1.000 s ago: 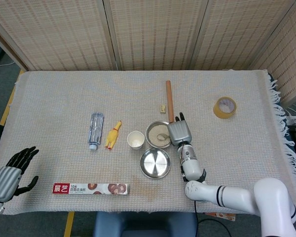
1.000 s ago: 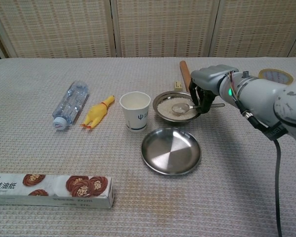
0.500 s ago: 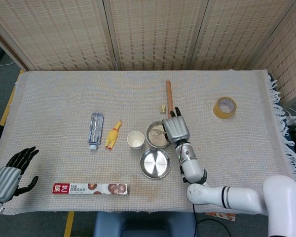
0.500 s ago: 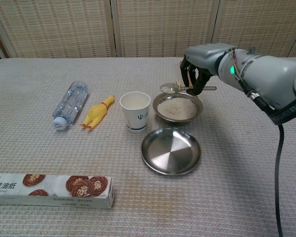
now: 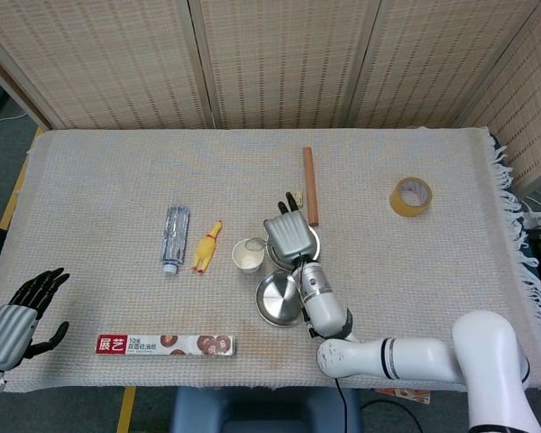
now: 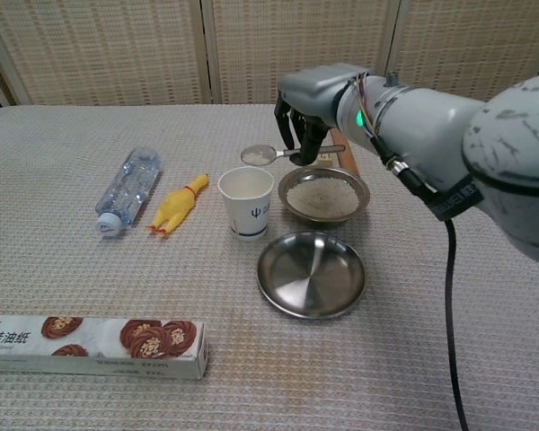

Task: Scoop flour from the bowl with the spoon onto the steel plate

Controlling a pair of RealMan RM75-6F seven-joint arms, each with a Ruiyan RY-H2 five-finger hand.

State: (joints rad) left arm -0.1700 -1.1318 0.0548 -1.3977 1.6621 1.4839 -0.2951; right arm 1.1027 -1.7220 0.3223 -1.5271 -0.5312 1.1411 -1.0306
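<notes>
My right hand [image 6: 310,112] pinches the handle of a metal spoon [image 6: 256,155] that carries a little flour. The spoon's head hangs in the air above the white paper cup [image 6: 247,202], left of the flour bowl [image 6: 323,193]. The empty steel plate [image 6: 312,274] lies just in front of the bowl. In the head view the right hand [image 5: 290,236] covers most of the bowl [image 5: 314,242], and the plate [image 5: 279,298] shows below it. My left hand [image 5: 22,316] hangs above the front left corner of the table, fingers apart and empty.
A plastic bottle [image 6: 126,190] and a yellow toy chicken [image 6: 180,204] lie left of the cup. A long baking paper box [image 6: 94,346] sits near the front edge. A wooden rod [image 5: 311,185] lies behind the bowl, and a tape roll [image 5: 411,196] at the right.
My right hand lifted the spoon with flour out of the bowl and carried it left, from over the bowl to above the paper cup. The left hand stayed still.
</notes>
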